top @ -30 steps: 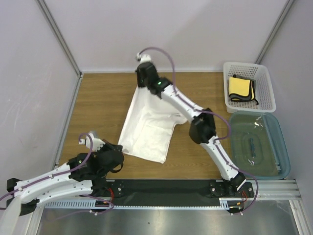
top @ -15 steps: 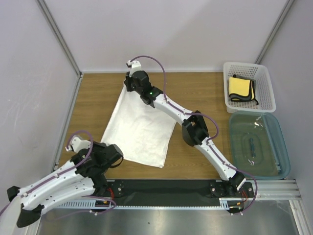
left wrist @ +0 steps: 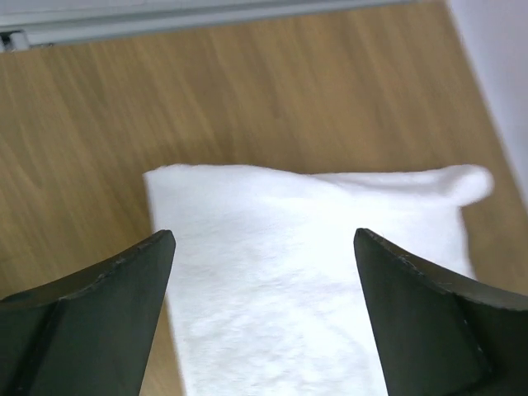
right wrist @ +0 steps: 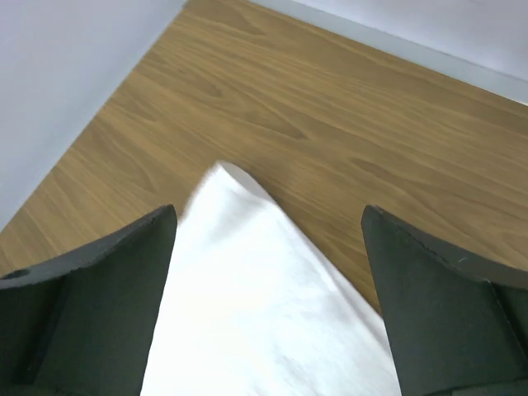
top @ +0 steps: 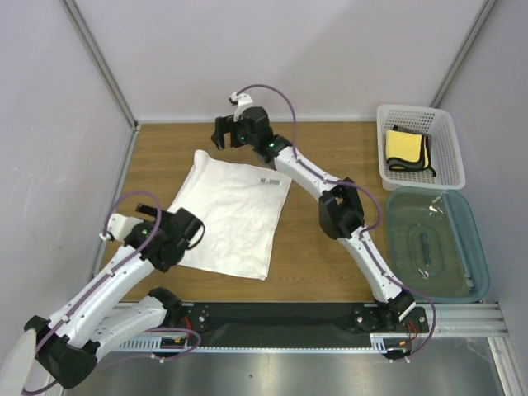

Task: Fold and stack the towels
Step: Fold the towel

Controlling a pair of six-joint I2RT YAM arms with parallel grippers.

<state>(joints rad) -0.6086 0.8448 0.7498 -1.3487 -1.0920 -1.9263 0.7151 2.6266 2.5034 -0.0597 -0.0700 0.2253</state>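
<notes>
A large white towel (top: 231,214) lies spread flat on the wooden table, left of centre. My left gripper (top: 195,232) hovers open over its near left edge; in the left wrist view the white towel (left wrist: 322,280) fills the space under the left gripper (left wrist: 264,235), held by neither finger. My right gripper (top: 221,137) stands open just beyond the far left corner, and in its wrist view that corner of the white towel (right wrist: 264,322) points up between the fingers of the right gripper (right wrist: 268,213). A folded yellow towel (top: 405,148) with a dark edge lies in the basket.
A white perforated basket (top: 450,132) stands at the back right. A clear blue-green tub (top: 396,239) sits in front of it. Grey walls close in the table at the left and the back.
Both grippers were shut on the white towel and have opened and let it go. The towel, bunched a second ago, was pulled out and now lies flat.
</notes>
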